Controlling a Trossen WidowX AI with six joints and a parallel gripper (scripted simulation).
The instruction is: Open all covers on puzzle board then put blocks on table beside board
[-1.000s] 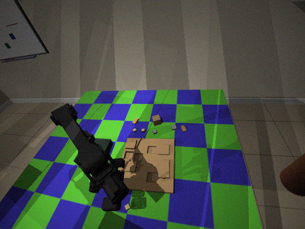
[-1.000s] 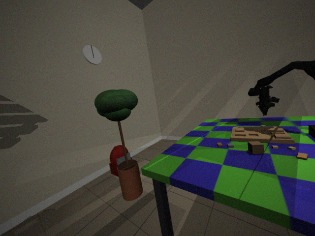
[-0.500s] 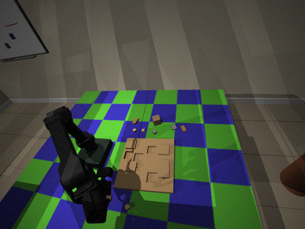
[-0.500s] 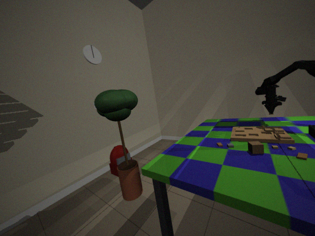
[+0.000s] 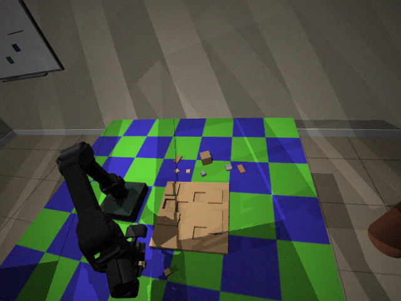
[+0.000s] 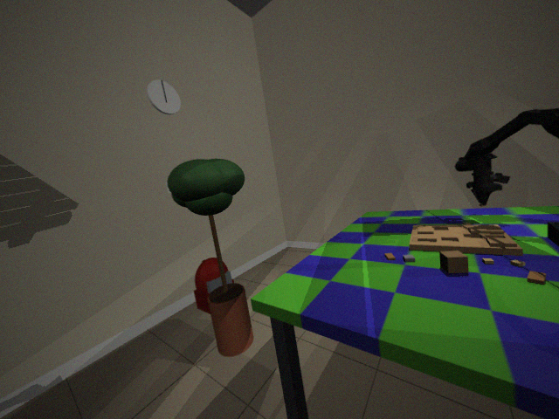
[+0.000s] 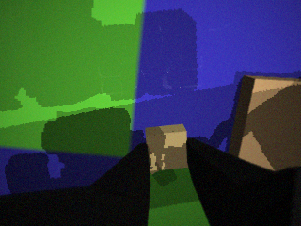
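Observation:
The tan puzzle board lies flat on the table. An empty-looking square well shows near its left side, and dark recess edges show farther right; which covers are fully open I cannot tell. My gripper is shut on a small tan block, held above the table, left of the board's near left corner. Another small tan block lies on the table just off the board's near edge.
Beyond the board's far edge lie a larger brown cube, a grey block, a smaller grey block, a flat orange piece and several small tan or orange pieces. The dark arm base stands left of the board.

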